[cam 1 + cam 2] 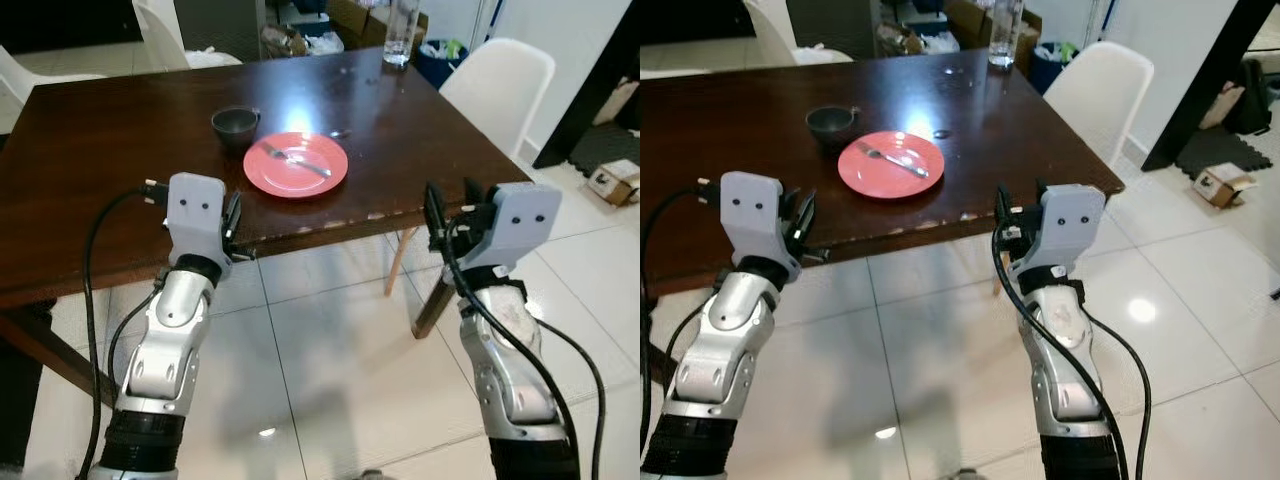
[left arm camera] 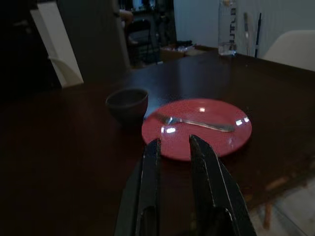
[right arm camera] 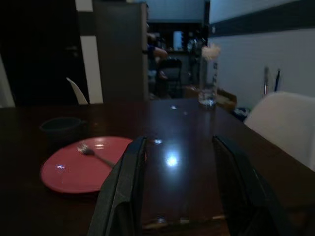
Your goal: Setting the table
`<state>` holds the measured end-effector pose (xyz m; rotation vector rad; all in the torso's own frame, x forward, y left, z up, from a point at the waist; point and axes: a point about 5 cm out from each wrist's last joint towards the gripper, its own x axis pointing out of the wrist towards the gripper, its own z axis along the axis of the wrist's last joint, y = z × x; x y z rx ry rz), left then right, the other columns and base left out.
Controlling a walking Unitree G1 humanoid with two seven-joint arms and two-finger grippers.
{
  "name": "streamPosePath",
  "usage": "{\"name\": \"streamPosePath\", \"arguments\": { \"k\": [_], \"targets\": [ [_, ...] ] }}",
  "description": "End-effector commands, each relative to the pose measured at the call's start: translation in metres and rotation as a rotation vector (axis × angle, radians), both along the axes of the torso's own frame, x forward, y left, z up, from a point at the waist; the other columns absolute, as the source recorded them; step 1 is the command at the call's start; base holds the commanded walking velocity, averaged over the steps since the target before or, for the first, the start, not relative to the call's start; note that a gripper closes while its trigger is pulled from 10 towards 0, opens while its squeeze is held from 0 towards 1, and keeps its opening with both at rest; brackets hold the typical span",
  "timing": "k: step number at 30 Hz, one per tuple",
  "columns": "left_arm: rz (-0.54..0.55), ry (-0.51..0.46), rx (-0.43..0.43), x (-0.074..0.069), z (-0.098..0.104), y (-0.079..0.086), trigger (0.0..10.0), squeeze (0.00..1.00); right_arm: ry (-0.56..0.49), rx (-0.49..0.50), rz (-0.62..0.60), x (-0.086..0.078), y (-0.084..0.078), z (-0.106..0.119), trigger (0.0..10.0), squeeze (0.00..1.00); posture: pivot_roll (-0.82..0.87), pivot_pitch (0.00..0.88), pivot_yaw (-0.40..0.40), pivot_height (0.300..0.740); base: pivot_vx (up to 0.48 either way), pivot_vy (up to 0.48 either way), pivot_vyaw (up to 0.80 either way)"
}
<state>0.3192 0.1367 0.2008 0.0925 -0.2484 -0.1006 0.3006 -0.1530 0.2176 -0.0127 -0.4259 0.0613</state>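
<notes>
the dark tabletop (image 1: 120,180) carried a red plate (image 1: 296,164) near its front edge, with a fork (image 1: 296,160) lying across it. a dark bowl (image 1: 235,124) stood just beside the plate, farther from the robot and to its left. a tall glass (image 1: 400,32) stood at the far edge, well apart. a white chair (image 1: 500,85) sat at the right side. the left gripper (image 2: 173,147) hung at the front edge, fingers slightly parted, empty. the right gripper (image 3: 179,147) hung off the right corner, fingers wide apart, empty.
</notes>
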Motion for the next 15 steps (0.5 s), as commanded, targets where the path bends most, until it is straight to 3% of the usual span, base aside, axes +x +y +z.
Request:
{"name": "streamPosePath", "arguments": {
  "k": [1, 15],
  "targets": [
    [0.002, 0.010, 0.011, -0.0006, -0.0013, -0.0005, 10.0, 0.00, 0.012, 0.007, -0.012, -0.0012, -0.0025, -0.0012, 10.0, 0.00, -0.03, 0.050, 0.093, 0.740, 0.480, 0.000, 0.00],
    [-0.002, 0.006, 0.016, 0.0000, 0.0007, -0.0010, 10.0, 0.00, 0.020, 0.012, -0.005, -0.0010, -0.0009, -0.0025, 10.0, 0.00, -0.02, 0.050, 0.097, 0.740, 0.480, 0.000, 0.00]
  ]
}}
